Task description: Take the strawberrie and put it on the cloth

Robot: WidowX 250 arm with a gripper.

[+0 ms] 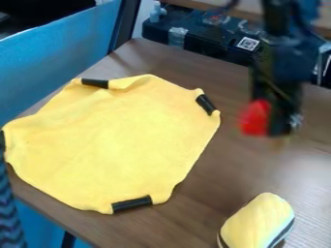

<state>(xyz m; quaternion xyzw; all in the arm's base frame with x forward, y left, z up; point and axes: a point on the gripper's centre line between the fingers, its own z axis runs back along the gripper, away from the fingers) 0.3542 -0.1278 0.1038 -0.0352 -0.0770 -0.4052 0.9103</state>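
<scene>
The tool (270, 123) is closed around 1 red strawberry (255, 118), above the tabletop (210, 177) beside the yellow cloth (116, 140); 1 yellow object (259, 220) lies nearby.

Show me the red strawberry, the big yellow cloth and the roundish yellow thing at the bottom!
Strawberry (256, 117): camera view, middle of its red side.
Cloth (119, 143): camera view, flat middle part.
Roundish yellow thing (261, 220): camera view, its yellow top.
</scene>
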